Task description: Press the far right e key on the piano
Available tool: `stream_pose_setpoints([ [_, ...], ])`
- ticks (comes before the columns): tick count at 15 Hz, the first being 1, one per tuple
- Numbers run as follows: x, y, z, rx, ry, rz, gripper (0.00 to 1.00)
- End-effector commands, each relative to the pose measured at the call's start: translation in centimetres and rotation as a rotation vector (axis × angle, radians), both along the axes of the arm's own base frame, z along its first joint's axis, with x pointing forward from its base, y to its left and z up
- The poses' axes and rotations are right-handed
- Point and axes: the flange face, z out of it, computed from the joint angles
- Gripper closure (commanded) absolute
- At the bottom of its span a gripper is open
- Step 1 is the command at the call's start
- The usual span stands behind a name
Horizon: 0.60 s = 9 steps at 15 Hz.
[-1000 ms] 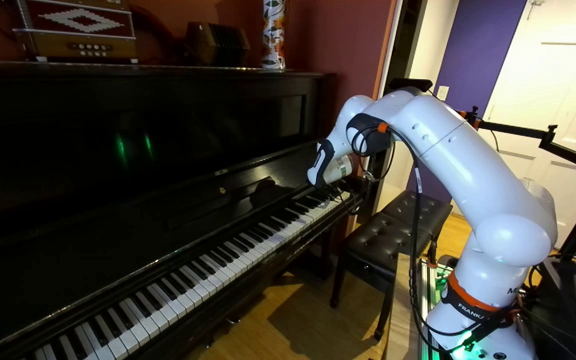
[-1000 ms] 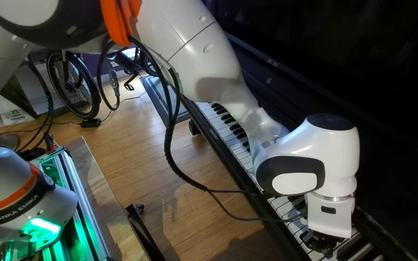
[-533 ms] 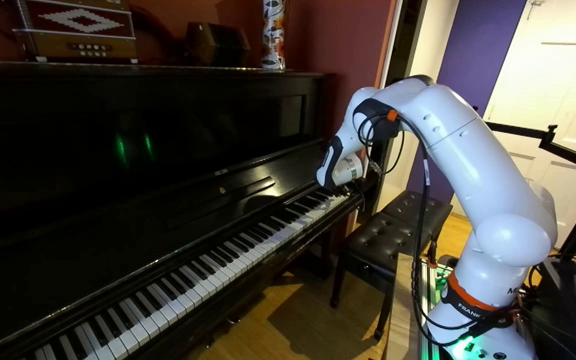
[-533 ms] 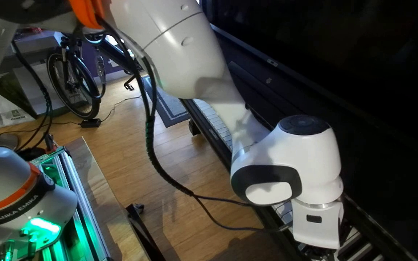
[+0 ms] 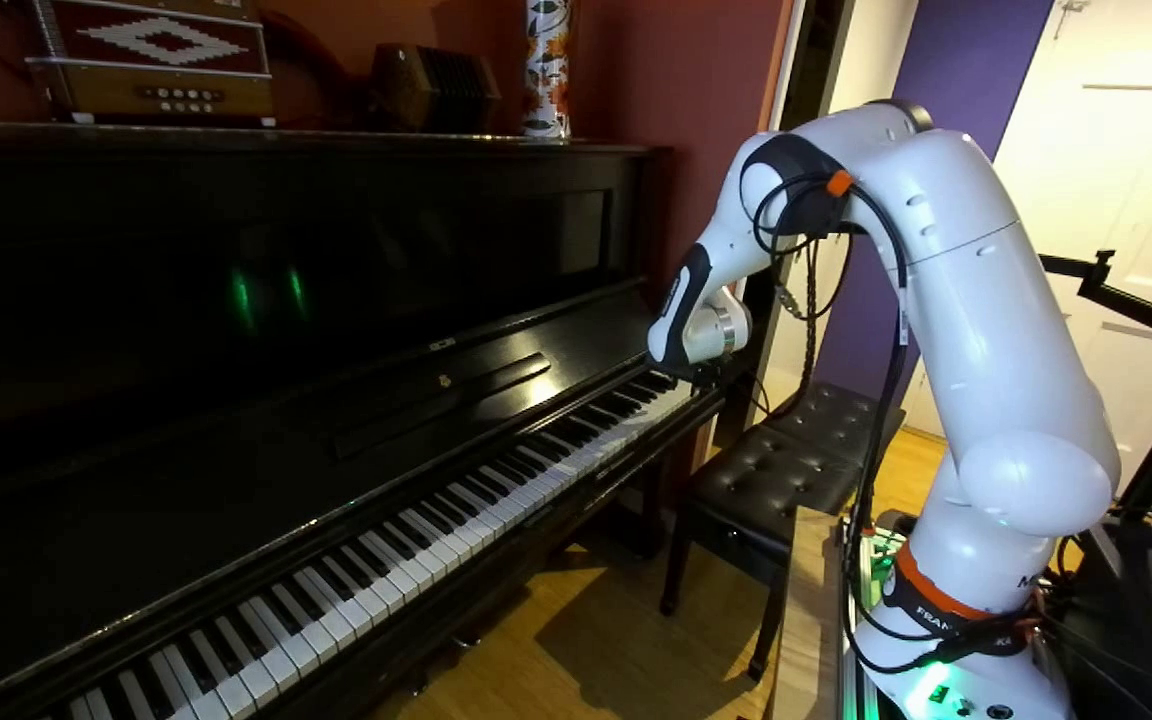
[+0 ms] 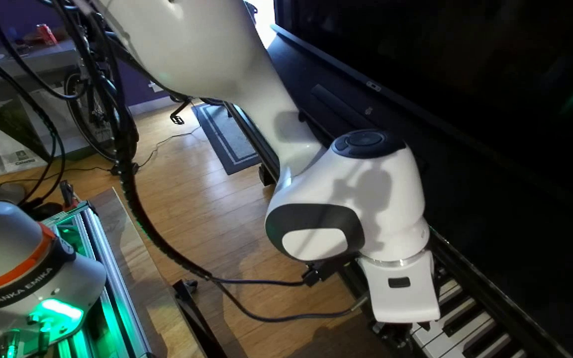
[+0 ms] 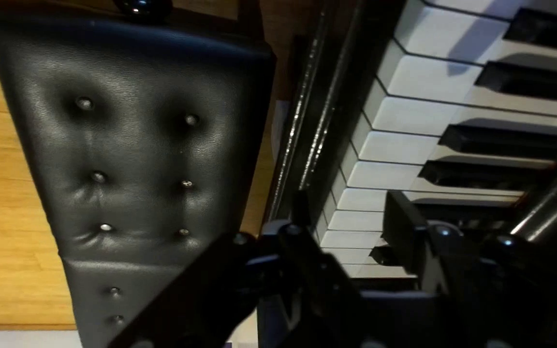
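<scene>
The glossy black upright piano (image 5: 196, 420) stands apart from one edge of the counter (image 5: 804, 610), its keyboard (image 5: 416, 555) turned toward that edge, and shows in both exterior views. The white robot arm (image 5: 996, 340), its base standing back from the same edge, arches across the gap to the far end of the keyboard in an exterior view. A black padded bench (image 5: 776, 465) stands by the counter's far corner on the piano's side, and in the wrist view its seat lies just beside the piano's front. On the piano's top are an accordion (image 5: 156, 60), a smaller squeezebox (image 5: 434, 88) and a flowered cylinder (image 5: 548, 75) that runs out of view above. The claw (image 7: 348, 198) hangs out past that same edge of the counter, at the keyboard, its fingers (image 7: 402, 227) apart; white keys (image 7: 356, 220) show between them in the wrist view, with black keys (image 7: 501, 141) to one side. Whether it touches any key cannot be told, nor which one is the far right e.
</scene>
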Motion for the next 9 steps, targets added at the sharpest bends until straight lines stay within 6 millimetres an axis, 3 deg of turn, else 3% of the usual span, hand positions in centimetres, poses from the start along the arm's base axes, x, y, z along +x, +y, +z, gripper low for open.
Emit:
stream_pose_setpoints([
  [1,-2.3,2.4,3.1,0.012,0.133,0.059,0.22],
  [4,-2.7,4.4,5.4,-0.017,0.288,0.117,0.01],
  [9,-1.5,9.0,7.8,-0.057,0.541,0.324,0.0],
])
